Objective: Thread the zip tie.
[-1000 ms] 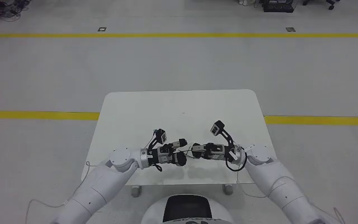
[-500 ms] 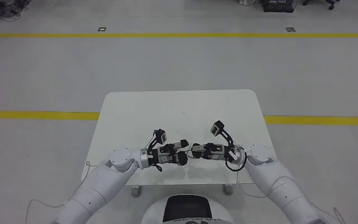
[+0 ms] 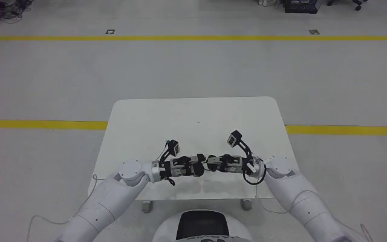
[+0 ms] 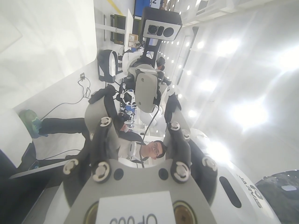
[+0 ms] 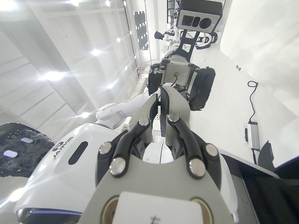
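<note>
Zip tie: dark ribbed strip, apparently pinched between the fingers of the right end effector; held in the air above the near part of the desk.
Right end effector: narrow, closed on the strip, tip pointed toward the left end effector.
Left end effector: spread wide, gripping nothing, one finger on either side of the right tip; contact cannot be told.
Both: tip to tip over the desk's near middle.
Desk: white, rounded corners.
</note>
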Motion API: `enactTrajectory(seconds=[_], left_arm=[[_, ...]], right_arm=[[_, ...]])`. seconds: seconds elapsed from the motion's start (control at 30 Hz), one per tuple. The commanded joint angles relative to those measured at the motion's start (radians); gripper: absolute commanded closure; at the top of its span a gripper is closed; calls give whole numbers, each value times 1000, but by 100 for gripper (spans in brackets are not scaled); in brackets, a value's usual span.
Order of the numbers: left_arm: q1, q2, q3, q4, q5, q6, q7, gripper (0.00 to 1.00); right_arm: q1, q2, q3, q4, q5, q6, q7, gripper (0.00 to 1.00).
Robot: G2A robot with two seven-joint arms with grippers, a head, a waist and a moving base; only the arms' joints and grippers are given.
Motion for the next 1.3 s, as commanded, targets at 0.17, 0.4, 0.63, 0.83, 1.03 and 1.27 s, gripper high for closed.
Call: enactTrajectory(seconds=[0.17,0.4,0.63,0.83,1.03,1.27], left_arm=[[0,0,1,-1,1,0,6,64],[1,1,2,-3,5,0,11,74],[2,2,1,-5,5,-1,15,80],[3,3,0,-6,6,-1,16,82],[3,3,0,-6,6,-2,16,83],[1,3,2,-3,6,-2,15,88]], right_arm=[[7,1,-4,6,-19,29,1,100],[13,3,-5,8,-39,47,-1,100],[15,4,-3,11,-51,59,-21,100],[18,3,-5,18,-56,76,-36,100],[25,1,-11,34,-53,92,-45,100],[36,-4,-22,51,-48,104,-49,100]])
